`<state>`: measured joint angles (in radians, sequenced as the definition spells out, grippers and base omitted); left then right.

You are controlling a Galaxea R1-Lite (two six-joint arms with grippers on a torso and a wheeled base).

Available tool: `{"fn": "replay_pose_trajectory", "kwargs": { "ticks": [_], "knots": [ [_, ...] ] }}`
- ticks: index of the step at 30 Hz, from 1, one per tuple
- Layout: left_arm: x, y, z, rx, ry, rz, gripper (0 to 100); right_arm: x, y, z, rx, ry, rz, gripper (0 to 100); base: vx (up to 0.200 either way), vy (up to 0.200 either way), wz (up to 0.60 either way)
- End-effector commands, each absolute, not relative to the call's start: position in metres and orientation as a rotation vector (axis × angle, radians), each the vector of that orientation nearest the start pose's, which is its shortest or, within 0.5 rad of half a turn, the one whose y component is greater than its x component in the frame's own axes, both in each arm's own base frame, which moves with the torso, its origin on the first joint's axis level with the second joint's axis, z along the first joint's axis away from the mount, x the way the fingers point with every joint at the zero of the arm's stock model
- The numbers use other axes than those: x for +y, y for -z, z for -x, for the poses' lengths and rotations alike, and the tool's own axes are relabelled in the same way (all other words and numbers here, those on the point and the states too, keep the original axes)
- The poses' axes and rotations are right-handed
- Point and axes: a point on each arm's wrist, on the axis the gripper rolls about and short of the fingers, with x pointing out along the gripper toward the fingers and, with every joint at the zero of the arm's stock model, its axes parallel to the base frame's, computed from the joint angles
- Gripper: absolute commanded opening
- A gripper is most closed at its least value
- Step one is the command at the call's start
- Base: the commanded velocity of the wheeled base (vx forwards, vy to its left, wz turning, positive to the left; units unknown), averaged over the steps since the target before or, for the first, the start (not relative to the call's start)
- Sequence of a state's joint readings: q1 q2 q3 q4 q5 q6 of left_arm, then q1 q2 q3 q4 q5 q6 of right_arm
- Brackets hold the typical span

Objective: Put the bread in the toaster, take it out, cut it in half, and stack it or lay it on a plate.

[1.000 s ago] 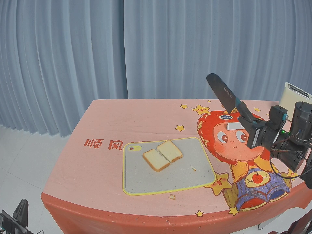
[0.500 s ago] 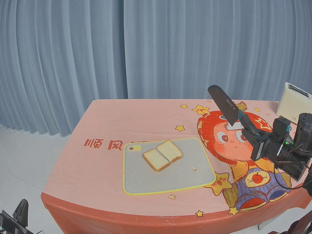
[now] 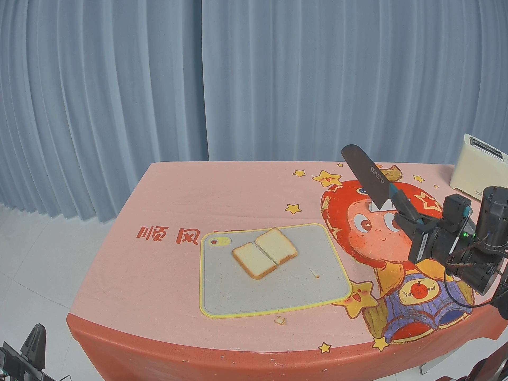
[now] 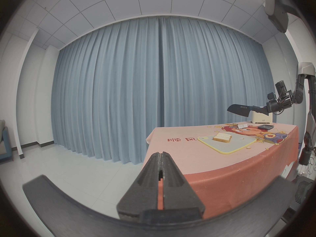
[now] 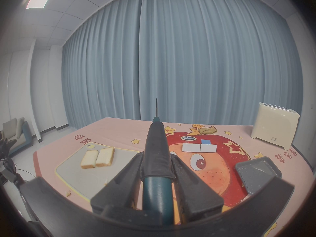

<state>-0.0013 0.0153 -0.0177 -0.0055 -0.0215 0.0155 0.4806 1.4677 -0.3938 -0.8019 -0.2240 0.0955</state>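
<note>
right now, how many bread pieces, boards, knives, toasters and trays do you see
bread pieces: 2
cutting board: 1
knife: 1
toaster: 1
grey tray: 1
total: 6

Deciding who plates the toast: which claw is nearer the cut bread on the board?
Right. The right claw, gripping the knife, hangs over the table right of the bread halves; the left claw is low, off the table's front-left corner.

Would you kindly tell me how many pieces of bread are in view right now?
2. The left piece and the right piece lie side by side on the cutting board. Nothing seems to hide another.
</note>
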Motion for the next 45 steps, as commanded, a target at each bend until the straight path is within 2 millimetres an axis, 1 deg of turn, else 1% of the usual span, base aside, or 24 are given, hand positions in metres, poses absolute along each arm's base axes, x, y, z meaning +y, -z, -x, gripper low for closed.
{"fn": "replay_pose_trajectory", "kwargs": {
  "ticks": [1,9,22,27,31,38,39,45],
  "knots": [
    [0.000,-0.076,0.022,0.011,0.023,-0.015,0,0.089,-0.149,-0.199,0.286,-0.207,0.002,0,0.000,0.000,0.00],
    [0.000,-0.076,0.022,0.011,0.025,-0.015,0,0.076,-0.147,-0.204,0.293,-0.146,-0.003,0,0.000,0.000,0.00],
    [0.000,-0.076,0.022,0.011,0.023,-0.015,0,0.075,-0.144,-0.202,0.308,-0.144,0.010,0,0.000,0.000,0.00],
    [0.000,-0.076,0.022,0.011,0.023,-0.015,0,0.076,-0.138,-0.202,0.332,-0.144,0.018,0,0.000,0.000,0.00],
    [0.000,-0.076,0.022,0.011,0.023,-0.015,0,0.075,-0.138,-0.202,0.331,-0.139,0.015,0,0.000,0.000,0.00],
    [0.000,-0.076,0.022,0.011,0.023,-0.015,0,0.066,-0.135,-0.205,0.345,-0.096,0.013,0,0.000,0.000,0.00],
    [0.000,-0.076,0.022,0.011,0.023,-0.015,0,0.063,-0.132,-0.205,0.360,-0.087,0.016,0,0.000,0.000,0.00],
    [0.000,-0.076,0.022,0.011,0.023,-0.015,0,0.055,-0.135,-0.210,0.350,-0.088,-0.009,0,0.000,0.000,0.00]
  ]
}}
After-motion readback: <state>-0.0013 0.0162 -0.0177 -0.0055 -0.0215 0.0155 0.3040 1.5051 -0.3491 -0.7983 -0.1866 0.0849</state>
